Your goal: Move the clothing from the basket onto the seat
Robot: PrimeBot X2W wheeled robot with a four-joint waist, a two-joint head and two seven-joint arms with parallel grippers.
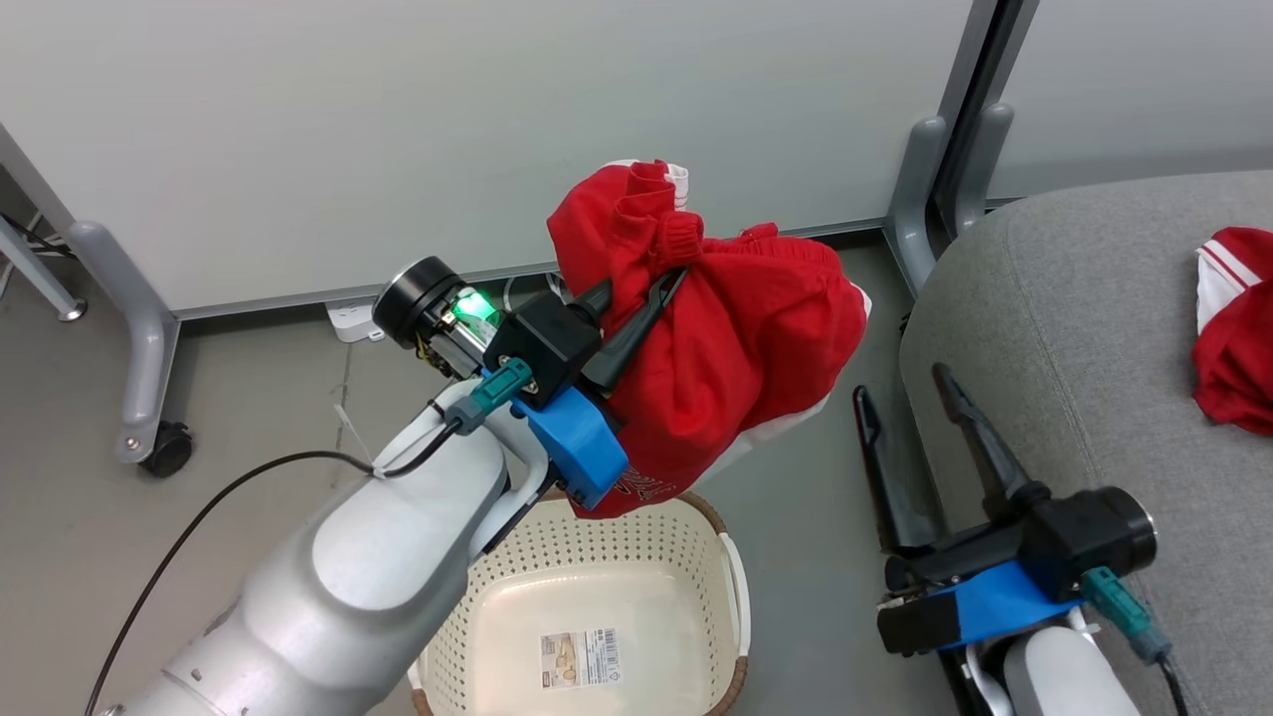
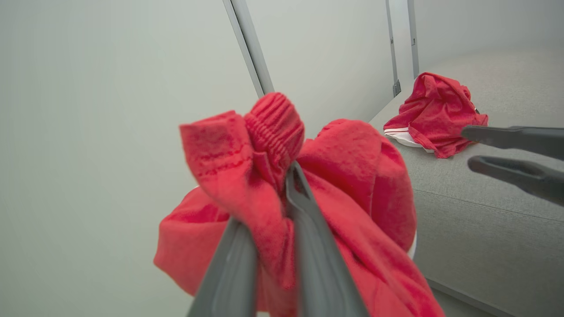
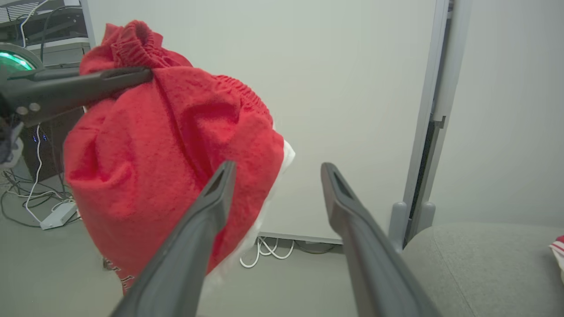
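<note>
My left gripper [image 1: 644, 281] is shut on a bunched red garment [image 1: 736, 358] with white trim, holding it in the air above the cream basket [image 1: 636, 567], whose floor shows a barcode sticker. In the left wrist view the dark fingers [image 2: 304, 207] pinch the elastic waistband of this clothing [image 2: 352, 176]. A second red garment [image 1: 1233, 328] lies on the grey seat [image 1: 1074, 328] at the right. My right gripper [image 1: 907, 383] is open beside the seat's front edge, holding nothing, its fingers [image 3: 211, 198] just right of the hanging clothing [image 3: 167, 149].
A pale partition wall [image 1: 448, 129] with grey castor feet [image 1: 149, 398] stands behind. White cables and a power strip [image 3: 57, 213] lie on the grey floor at the wall's foot. The seat's near corner sits close to the basket.
</note>
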